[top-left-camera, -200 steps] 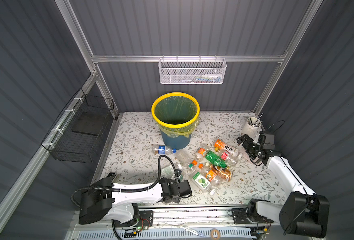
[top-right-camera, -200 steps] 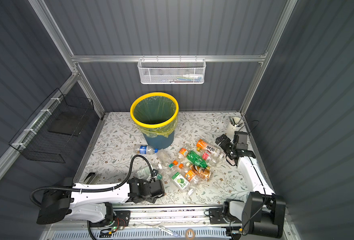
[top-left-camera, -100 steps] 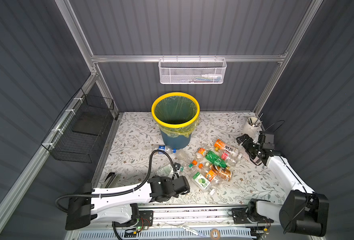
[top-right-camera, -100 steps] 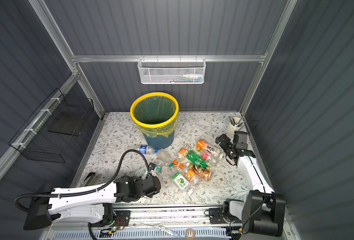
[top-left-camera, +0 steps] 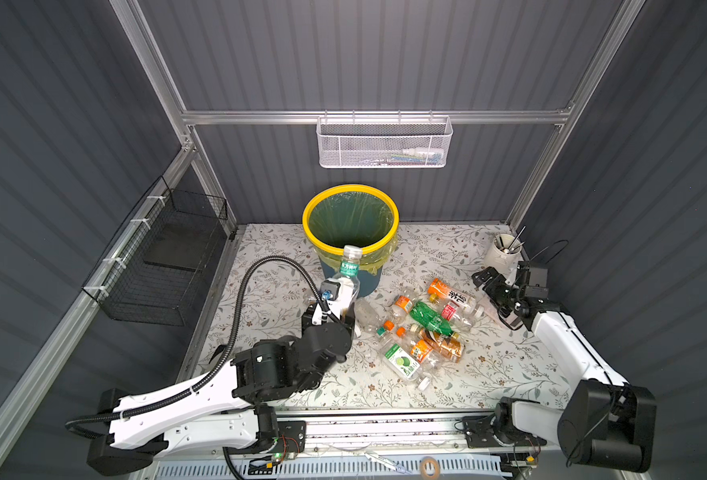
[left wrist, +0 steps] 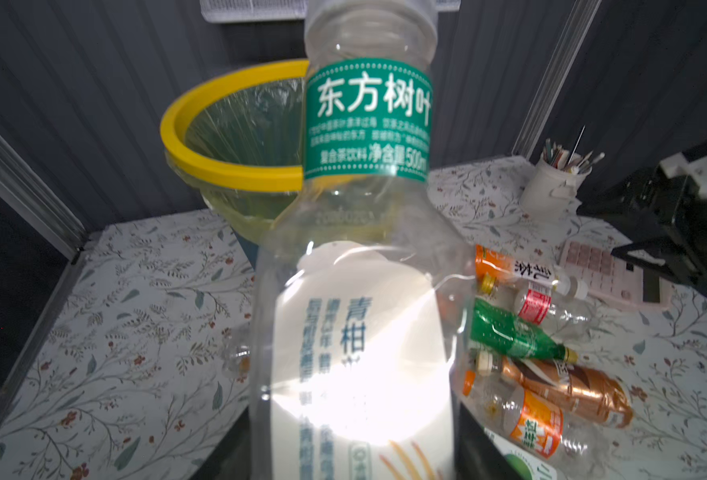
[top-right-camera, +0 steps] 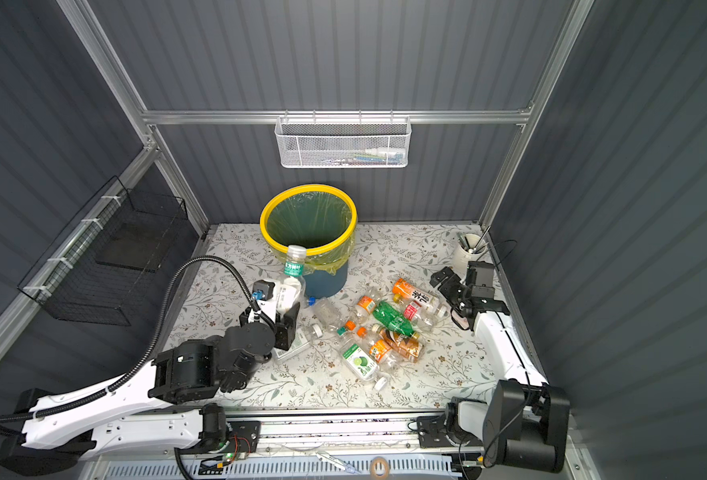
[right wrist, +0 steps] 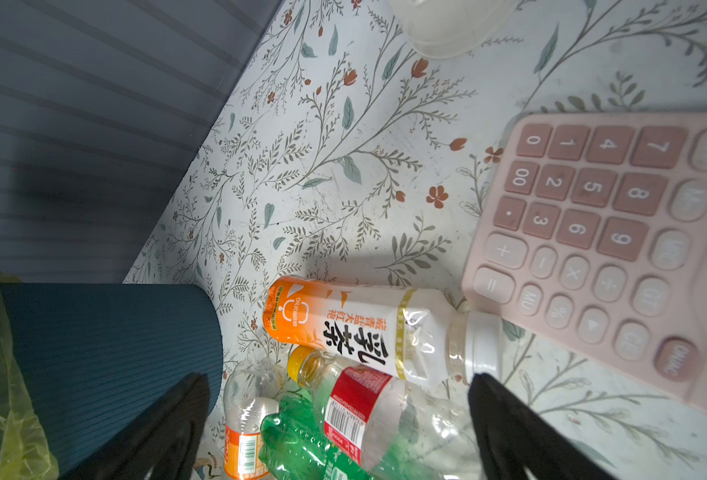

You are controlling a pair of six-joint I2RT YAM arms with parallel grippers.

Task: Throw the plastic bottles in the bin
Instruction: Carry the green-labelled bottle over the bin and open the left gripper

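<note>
You had open room above the bin (top-left-camera: 306, 222); loose plastic bottles (top-left-camera: 430, 318) crowded the mat (top-left-camera: 268, 243) to its right, while its left lay bare.

The clear plastic bottle with a white cap (left wrist: 368, 120) wears a green neck band printed in white with the brand 东方树叶, then 复合茶饮料 and 净含量 500m, cut off where the band curves away; its white body label begins 青柑, and the rest is lost in glare. The lying bottle with an orange-and-white label (right wrist: 343, 320) shows 乳茶 in large black characters. The pink calculator (right wrist: 601, 232) on the counter (right wrist: 343, 166) has keys 0, 00, 1 to 9, +, −, ×, ÷, =, %, MU, CE and ON/AC, and the red-labelled clear bottle (right wrist: 356, 411) bears a barcode with unreadable digits.
</note>
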